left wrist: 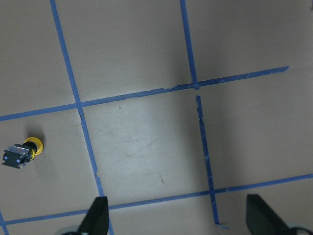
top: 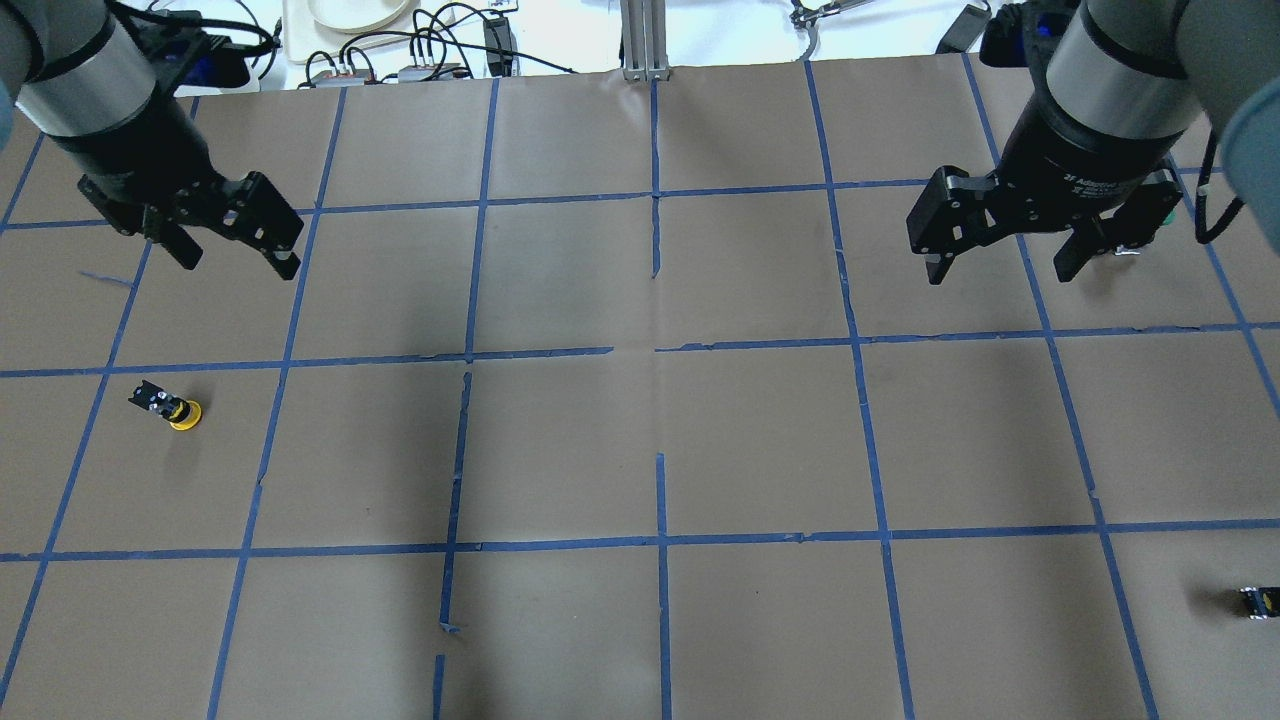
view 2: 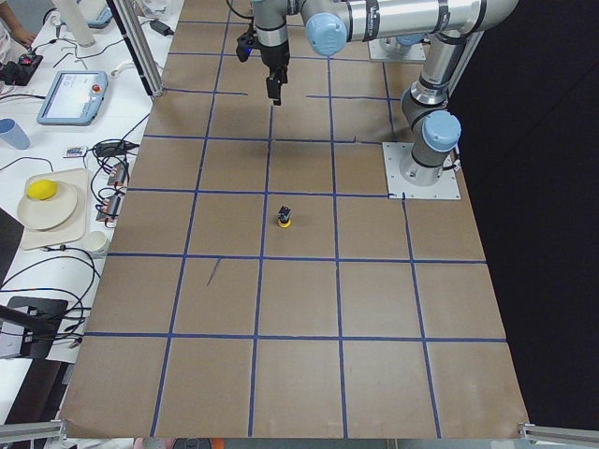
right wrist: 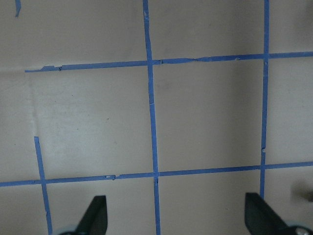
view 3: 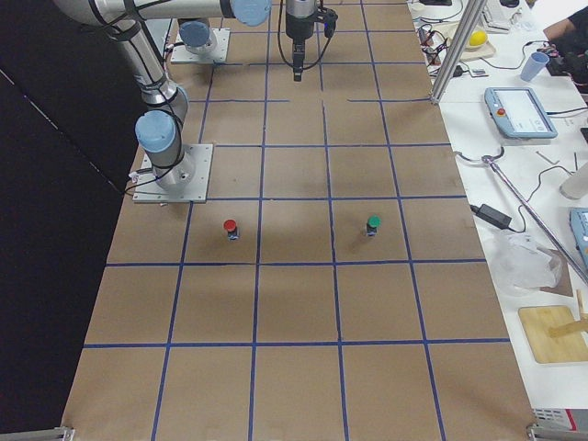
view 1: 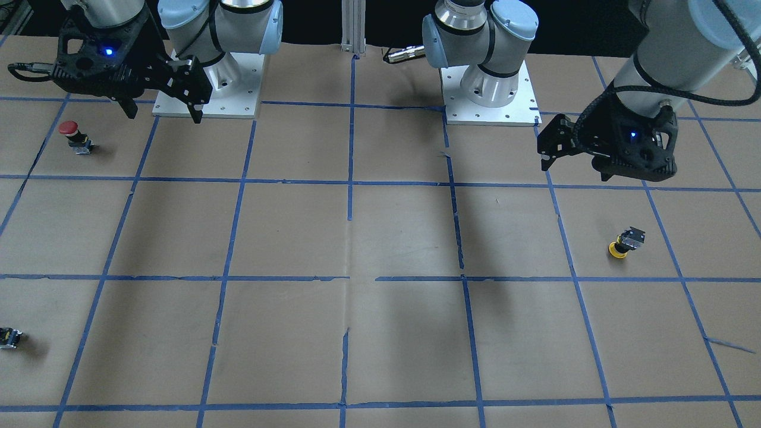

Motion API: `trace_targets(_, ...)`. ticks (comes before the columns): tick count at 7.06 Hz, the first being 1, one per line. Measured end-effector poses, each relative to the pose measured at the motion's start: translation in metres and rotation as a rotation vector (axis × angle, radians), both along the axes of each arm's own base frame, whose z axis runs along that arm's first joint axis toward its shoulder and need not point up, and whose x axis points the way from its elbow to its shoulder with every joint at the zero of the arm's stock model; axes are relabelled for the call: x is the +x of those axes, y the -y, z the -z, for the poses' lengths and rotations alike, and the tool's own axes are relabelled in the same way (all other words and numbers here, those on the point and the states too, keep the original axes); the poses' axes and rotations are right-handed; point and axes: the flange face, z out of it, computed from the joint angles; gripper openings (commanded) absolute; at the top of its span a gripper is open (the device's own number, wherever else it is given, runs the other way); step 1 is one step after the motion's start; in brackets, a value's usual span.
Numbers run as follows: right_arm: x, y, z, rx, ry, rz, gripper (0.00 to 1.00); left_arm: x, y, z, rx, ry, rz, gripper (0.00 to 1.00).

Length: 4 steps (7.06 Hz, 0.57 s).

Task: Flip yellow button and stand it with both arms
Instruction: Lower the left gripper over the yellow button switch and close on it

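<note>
The yellow button (top: 170,408) rests tilted, its yellow cap on the paper and its black and silver body up, in the left part of the table. It also shows in the front view (view 1: 624,242), the left side view (view 2: 284,217) and the left wrist view (left wrist: 22,152). My left gripper (top: 238,262) hangs open and empty in the air, to the right of the button and apart from it. Its fingers show wide apart in the left wrist view (left wrist: 98,218). My right gripper (top: 1000,272) hangs open and empty over the far right part of the table, its fingers (right wrist: 98,218) apart.
A red-capped button (view 1: 72,135) and a green-capped button (view 3: 373,223) stand on the robot's right side. The red-capped button's body shows at the near right edge of the top view, its cap out of view. Brown paper with a blue tape grid (top: 660,350) covers the table. Cables and devices lie beyond the far edge (top: 420,50).
</note>
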Motion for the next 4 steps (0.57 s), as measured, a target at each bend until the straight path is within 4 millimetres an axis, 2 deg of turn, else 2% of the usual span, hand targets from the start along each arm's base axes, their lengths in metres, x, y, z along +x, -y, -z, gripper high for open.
trace_targets(2,0.000,0.001,0.006,0.016,0.000,-0.004,1.00,0.069,-0.005,0.044,-0.021,0.050,0.120,0.99)
trace_targets(4,0.000,-0.002,0.009,0.032,-0.001,-0.007,1.00,0.134,-0.015,0.087,-0.039,0.067,0.158,0.99)
